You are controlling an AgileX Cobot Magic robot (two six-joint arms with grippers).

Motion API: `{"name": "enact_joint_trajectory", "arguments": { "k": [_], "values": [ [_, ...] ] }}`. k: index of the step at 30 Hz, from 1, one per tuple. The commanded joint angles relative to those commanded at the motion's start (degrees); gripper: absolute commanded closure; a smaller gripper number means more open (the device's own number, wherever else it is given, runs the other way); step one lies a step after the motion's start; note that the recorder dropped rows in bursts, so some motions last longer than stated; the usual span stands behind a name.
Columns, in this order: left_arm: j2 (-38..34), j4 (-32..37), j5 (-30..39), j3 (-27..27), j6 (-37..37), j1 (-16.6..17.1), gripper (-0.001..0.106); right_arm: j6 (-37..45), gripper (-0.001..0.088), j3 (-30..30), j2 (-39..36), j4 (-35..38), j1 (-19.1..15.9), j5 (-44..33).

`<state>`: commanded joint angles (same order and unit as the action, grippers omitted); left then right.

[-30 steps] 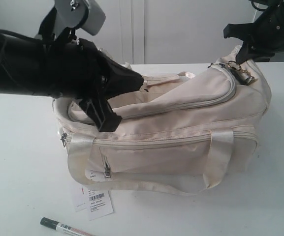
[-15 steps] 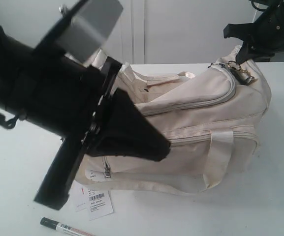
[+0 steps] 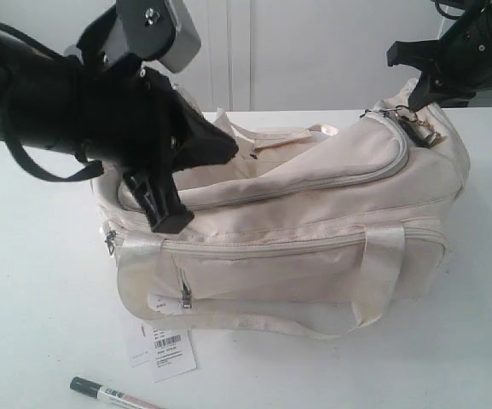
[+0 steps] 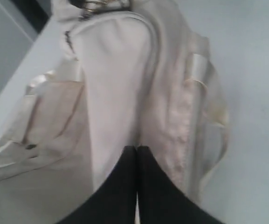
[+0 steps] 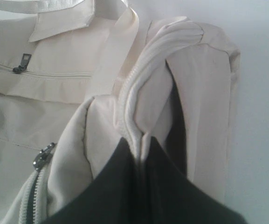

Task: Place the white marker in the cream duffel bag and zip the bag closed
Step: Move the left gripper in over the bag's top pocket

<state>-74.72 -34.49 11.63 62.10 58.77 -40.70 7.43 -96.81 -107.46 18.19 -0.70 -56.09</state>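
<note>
Just outside the cream duffel bag (image 3: 314,256), white marker (image 3: 109,394); left end effector (image 4: 136,148) together, right end effector (image 5: 142,136) clamped on bag.

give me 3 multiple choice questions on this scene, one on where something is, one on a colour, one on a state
1. Where is the white marker?
A. on the table in front of the cream duffel bag, near the barcode tag
B. inside the bag
C. held in a gripper

2. What colour is the marker's cap?
A. red
B. cream
C. dark

3. What is the right gripper doing?
A. hanging open over the table
B. shut on a fold of the bag's end
C. holding the marker

Answers:
1 A, the exterior view shows it lying on the table in front of the bag.
2 C, the capped end looks dark grey-black against the white barrel.
3 B, the right wrist view shows cream fabric pinched between the closed fingers.
</note>
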Motion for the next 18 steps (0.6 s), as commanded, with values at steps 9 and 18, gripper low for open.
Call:
{"name": "enact_joint_trajectory", "arguments": {
  "k": [9, 18],
  "values": [
    [-0.16, 5.41, 18.19, 0.00, 15.08, 0.00, 0.105, 0.00, 0.0868, 0.00, 0.00, 0.00, 0.00, 0.00],
    [-0.16, 17.98, 46.13, 0.00, 24.15, 0.00, 0.105, 0.00, 0.0868, 0.00, 0.00, 0.00, 0.00, 0.00]
  ]
}}
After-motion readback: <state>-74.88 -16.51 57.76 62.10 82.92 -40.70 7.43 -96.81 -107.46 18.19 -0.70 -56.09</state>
